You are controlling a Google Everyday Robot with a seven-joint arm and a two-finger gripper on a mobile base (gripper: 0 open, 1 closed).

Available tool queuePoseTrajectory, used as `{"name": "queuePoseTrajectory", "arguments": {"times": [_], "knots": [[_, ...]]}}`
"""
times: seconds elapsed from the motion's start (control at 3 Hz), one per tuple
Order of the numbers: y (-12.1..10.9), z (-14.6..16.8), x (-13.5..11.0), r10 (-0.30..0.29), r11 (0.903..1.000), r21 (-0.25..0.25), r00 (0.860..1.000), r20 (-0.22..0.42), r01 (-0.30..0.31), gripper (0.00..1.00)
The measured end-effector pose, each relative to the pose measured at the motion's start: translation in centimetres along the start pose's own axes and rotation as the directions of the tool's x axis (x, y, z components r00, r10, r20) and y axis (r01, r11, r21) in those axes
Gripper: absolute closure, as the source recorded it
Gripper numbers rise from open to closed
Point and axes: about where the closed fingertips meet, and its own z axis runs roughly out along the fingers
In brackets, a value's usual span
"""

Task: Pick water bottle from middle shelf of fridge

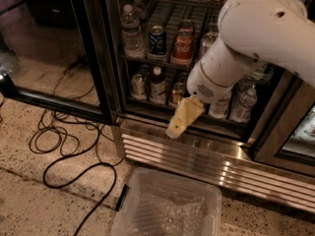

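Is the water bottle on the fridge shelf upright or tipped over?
Upright: the water bottle stands cap-up on the middle shelf, untouched. The gripper hangs lower, before the fridge.

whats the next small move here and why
Probably lift the end effector up and leftward in view toward the water bottle; it hangs low near the louvred base, below and right of that bottle at the left of the middle shelf.

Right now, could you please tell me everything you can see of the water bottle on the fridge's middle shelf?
The water bottle is clear ribbed plastic with a white cap, standing upright at the left end of the middle shelf, beside a blue can. Nothing grips it; the gripper hangs lower, to its right.
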Motion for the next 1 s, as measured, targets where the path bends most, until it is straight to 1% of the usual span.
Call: {"name": "queuePoseTrajectory", "arguments": {"times": [0.33,0.67,1.0], "knots": [[-0.3,2.9,-1.8,0.049,0.9986,-0.022,0.998,0.035,-0.048,0.00],[-0.3,3.0,-1.8,0.053,0.9984,-0.021,0.998,0.037,-0.052,0.00],[0.4,4.1,-2.2,0.057,0.9982,-0.022,0.997,0.049,-0.056,0.00]]}}
